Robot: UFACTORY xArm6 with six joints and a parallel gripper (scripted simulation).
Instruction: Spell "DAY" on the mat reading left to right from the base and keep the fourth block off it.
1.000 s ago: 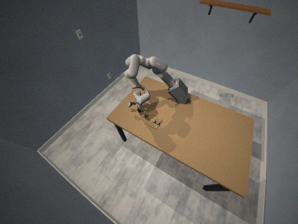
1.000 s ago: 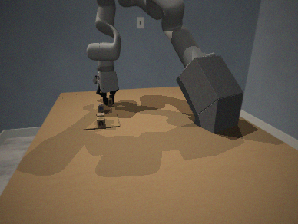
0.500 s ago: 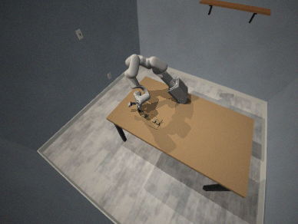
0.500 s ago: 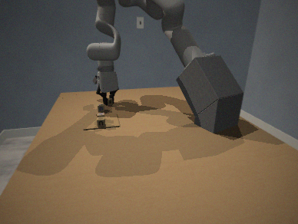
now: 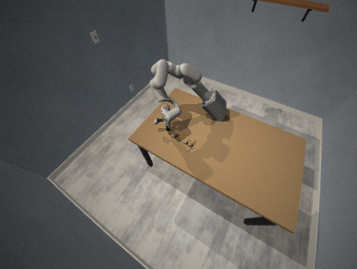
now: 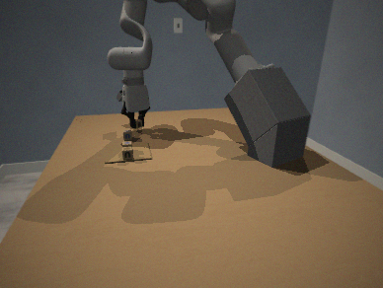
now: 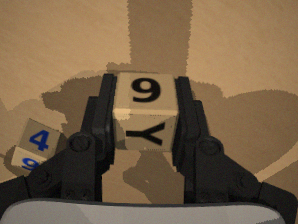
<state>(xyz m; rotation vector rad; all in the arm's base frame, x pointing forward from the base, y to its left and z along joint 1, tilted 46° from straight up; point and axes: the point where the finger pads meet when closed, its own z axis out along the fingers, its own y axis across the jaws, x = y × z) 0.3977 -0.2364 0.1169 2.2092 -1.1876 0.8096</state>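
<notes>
My gripper (image 7: pixel 144 94) (image 6: pixel 135 122) (image 5: pixel 166 125) is low over the table near its far left corner. Its fingers are shut on a cream block (image 7: pixel 145 107) from both sides. This block shows a black Y on its top face and a black 9 on the side facing the wrist camera. A second block (image 7: pixel 34 144) (image 6: pixel 127 134) with a blue 4 lies just beside it. Two more blocks (image 6: pixel 126 143) (image 6: pixel 127 154) follow in a line, the nearer one on the thin tan mat (image 6: pixel 144 153). Their letters are too small to read.
The robot's grey base (image 6: pixel 268 115) (image 5: pixel 215 105) stands on the table (image 6: pixel 207 232) (image 5: pixel 258 157) to the right of the blocks. The table's left edge runs close to the gripper and the mat.
</notes>
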